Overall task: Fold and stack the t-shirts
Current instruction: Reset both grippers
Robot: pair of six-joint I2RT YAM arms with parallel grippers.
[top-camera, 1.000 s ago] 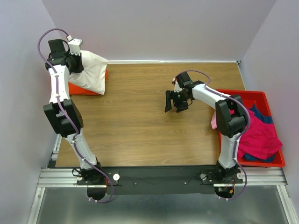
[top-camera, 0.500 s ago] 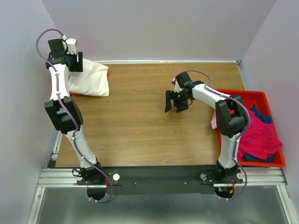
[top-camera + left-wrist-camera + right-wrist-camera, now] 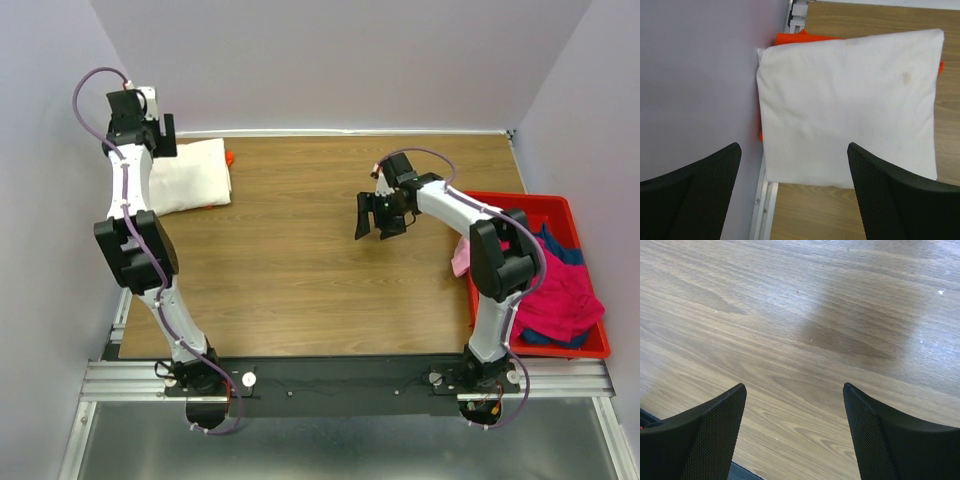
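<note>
A folded cream-white t-shirt (image 3: pixel 190 175) (image 3: pixel 850 100) lies flat at the table's far left corner. It rests on an orange t-shirt (image 3: pixel 229 157) (image 3: pixel 795 37), of which only thin edges show. My left gripper (image 3: pixel 160 143) (image 3: pixel 794 146) hovers well above the cream shirt's left edge, open and holding nothing. My right gripper (image 3: pixel 375 222) (image 3: pixel 795 386) hangs open over bare wood right of the table's middle, empty. More t-shirts lie heaped in the bin: magenta (image 3: pixel 555 290), dark blue (image 3: pixel 565 245), and pale pink (image 3: pixel 460 258) drooping over its left wall.
A red plastic bin (image 3: pixel 545 198) stands at the table's right edge beside the right arm. The side wall (image 3: pixel 695 85) runs close along the left of the shirt stack, with a metal rail (image 3: pixel 765 200) at the table edge.
My left gripper has opened and let go of the cream-white shirt, which has dropped flat onto the orange one. The left wrist has drawn back towards the wall. The right gripper has barely moved.
</note>
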